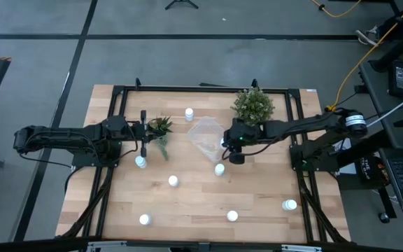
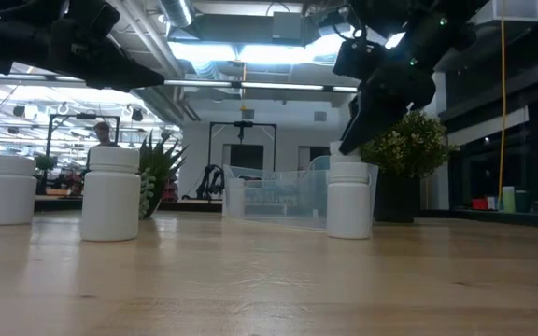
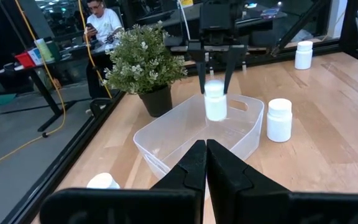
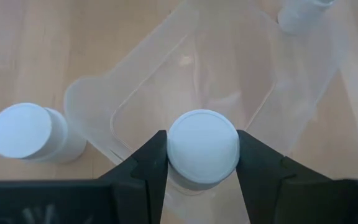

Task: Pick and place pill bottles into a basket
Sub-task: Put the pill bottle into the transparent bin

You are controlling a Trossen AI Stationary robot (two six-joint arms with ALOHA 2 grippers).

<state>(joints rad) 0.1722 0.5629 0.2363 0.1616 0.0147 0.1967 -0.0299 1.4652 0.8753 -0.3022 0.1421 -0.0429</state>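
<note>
A white pill bottle (image 3: 215, 104) hangs over the clear plastic basket (image 1: 203, 134), with my right gripper (image 1: 227, 145) shut on it at the basket's right side. My left gripper (image 3: 206, 163) is shut on nothing and waits level at the table's left, beside a small spiky plant (image 1: 161, 127). Several other pill bottles stand upright on their bases on the wooden table. One is left of the basket (image 3: 279, 119), one beyond it (image 1: 188, 113), and others are nearer the front (image 1: 173, 181). My right gripper pinches the bottle's cap (image 4: 174, 155) between its two fingers, one on each side. The fingers (image 3: 202, 71) slant down from above, coming from the table's right. The bottle hangs upright below them, over the inside of the basket (image 4: 241, 68).
A bushy potted plant (image 1: 252, 105) stands just behind my right arm at the basket's far right. A bottle (image 1: 219, 169) stands just in front of the gripper. More bottles stand near the front edge (image 1: 232, 215) and at the right (image 1: 290, 205). A person shows beyond the table (image 3: 101, 22).
</note>
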